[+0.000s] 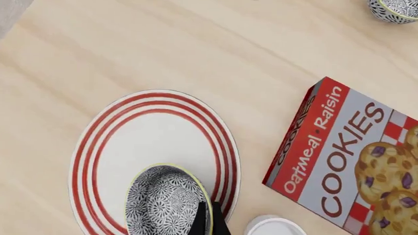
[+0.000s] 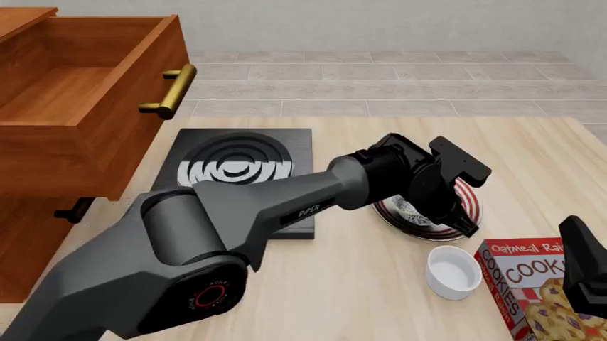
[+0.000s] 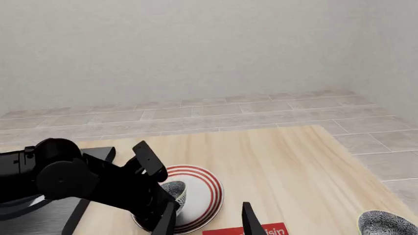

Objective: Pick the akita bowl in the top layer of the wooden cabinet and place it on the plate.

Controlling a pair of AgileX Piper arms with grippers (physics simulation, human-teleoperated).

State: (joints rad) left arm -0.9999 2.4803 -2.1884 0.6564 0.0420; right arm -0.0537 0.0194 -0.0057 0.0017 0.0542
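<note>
— Akita bowl (image 1: 163, 203) first: where does it sit?
— On the plate (image 1: 153, 132), the white one with red rings, toward one side of it rather than in the middle. The left gripper (image 1: 210, 220) has a dark finger over the bowl's rim, so it looks closed on the rim, though only the fingertips show in the left wrist view.
— And the right gripper (image 3: 207, 218)?
— It hangs at the near right of the table with its two fingers spread apart and nothing between them.
— The wooden cabinet (image 2: 38, 234)?
— At the far left, with the top layer (image 2: 85, 106) pulled out; the part of its floor that shows is bare wood.
— What else is on the table?
— A box of oatmeal raisin cookies (image 2: 531, 284) at the near right, a plain white cup (image 2: 453, 271) just left of it and near the plate, a black stove plate (image 2: 237, 167) left of the plate, and a second patterned bowl (image 3: 385, 224) further right.
</note>
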